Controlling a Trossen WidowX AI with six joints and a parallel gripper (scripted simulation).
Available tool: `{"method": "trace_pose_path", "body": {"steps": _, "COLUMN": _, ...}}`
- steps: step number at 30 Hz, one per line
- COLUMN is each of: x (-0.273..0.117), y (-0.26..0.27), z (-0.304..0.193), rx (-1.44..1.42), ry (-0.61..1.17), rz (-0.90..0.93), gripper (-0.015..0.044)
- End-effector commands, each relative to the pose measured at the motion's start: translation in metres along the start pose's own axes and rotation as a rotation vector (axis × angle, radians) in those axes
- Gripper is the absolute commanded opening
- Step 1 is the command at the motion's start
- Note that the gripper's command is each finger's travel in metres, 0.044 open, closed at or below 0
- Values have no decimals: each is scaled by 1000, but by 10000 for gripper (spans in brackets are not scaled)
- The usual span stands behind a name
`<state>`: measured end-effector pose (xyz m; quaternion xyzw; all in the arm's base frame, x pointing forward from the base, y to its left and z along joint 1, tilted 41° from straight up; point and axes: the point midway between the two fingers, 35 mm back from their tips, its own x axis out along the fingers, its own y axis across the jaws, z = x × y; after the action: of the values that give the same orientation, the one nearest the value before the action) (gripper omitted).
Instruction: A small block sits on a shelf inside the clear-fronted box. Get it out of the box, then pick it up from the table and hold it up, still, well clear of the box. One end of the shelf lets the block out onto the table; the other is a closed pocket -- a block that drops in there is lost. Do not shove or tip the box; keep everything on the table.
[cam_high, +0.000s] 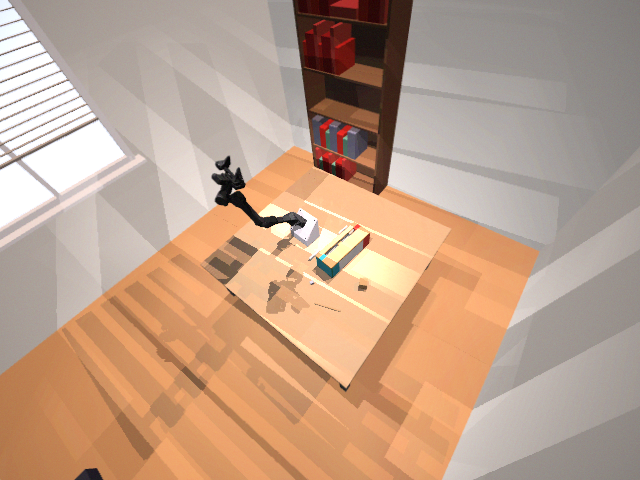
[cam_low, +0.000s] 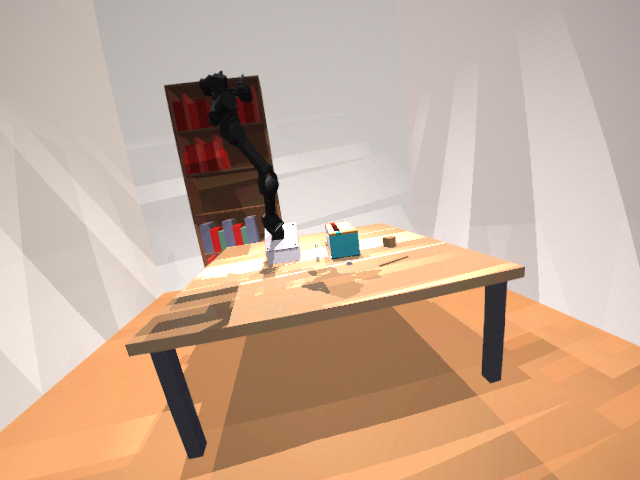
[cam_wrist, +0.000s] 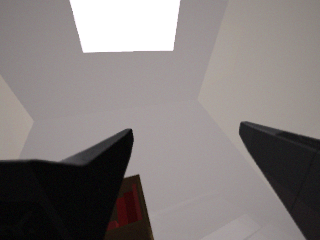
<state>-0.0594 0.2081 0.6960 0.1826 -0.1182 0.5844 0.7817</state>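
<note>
The long box (cam_high: 347, 245) (cam_low: 344, 244) stands upright on the table (cam_high: 361, 330) (cam_low: 444, 268), with a teal end, a red end and a light wood top with a slot along it. I cannot make out a block inside it. A tiny blue-grey piece (cam_high: 311, 282) (cam_low: 349, 263) lies on the table off the teal end; whether it is the block I cannot tell. My gripper (cam_high: 232, 164) (cam_low: 231, 75) (cam_wrist: 184, 130) is open and empty, raised high beyond the arm's base and far from the box. The wrist view shows only walls, ceiling and bookcase past the fingers.
The white arm base (cam_high: 306, 227) (cam_low: 282, 250) stands beside the box, with thin white pieces between them. A brown cube (cam_high: 362, 283) (cam_low: 389, 241) sits on the box's other side. A thin dark stick (cam_high: 327, 307) (cam_low: 393, 260) lies nearer the table's front edge.
</note>
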Motion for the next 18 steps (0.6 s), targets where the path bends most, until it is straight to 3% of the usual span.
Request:
{"method": "trace_pose_path", "body": {"steps": 1, "x": 20, "y": 27, "z": -40, "rx": -186, "ry": 44, "rz": -14, "gripper": 400}}
{"method": "trace_pose_path", "body": {"steps": 8, "x": 58, "y": 46, "z": -115, "rx": -473, "ry": 144, "rz": -28, "gripper": 400}}
{"method": "trace_pose_path", "body": {"steps": 18, "x": 102, "y": 31, "z": -218, "rx": -733, "ry": 339, "rz": -74, "gripper": 400}}
